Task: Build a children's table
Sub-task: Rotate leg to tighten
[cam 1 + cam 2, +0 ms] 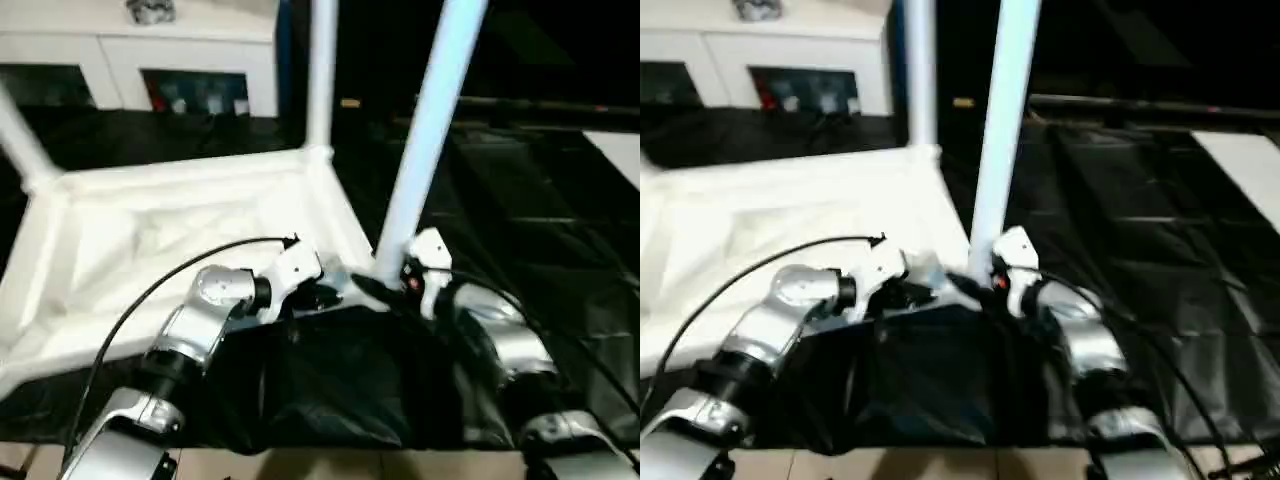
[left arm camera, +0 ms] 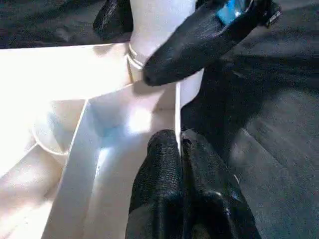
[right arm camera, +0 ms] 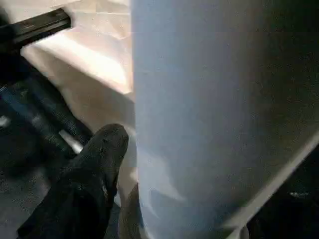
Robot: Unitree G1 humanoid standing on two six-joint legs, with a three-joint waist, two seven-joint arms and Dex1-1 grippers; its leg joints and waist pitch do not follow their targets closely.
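Lying upside down on black sheeting (image 1: 560, 260), the tabletop (image 1: 150, 250) carries upright legs at its corners. Left gripper (image 2: 180, 149) is pinched closed on the top's near rim. Right gripper (image 1: 385, 285) sits at the base of the near leg (image 1: 425, 130), fingers (image 3: 89, 184) against it; grip uncertain. Cabinet (image 1: 140, 60) behind.

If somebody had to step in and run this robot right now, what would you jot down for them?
Left gripper: shut on the table top's near rim, steadying it.
Right gripper: around the base of the near leg at its corner socket.
Table top lies underside up on the black sheet.
Done: far leg and left leg stand in sockets.
Left: seat the near leg fully; check the remaining corner.
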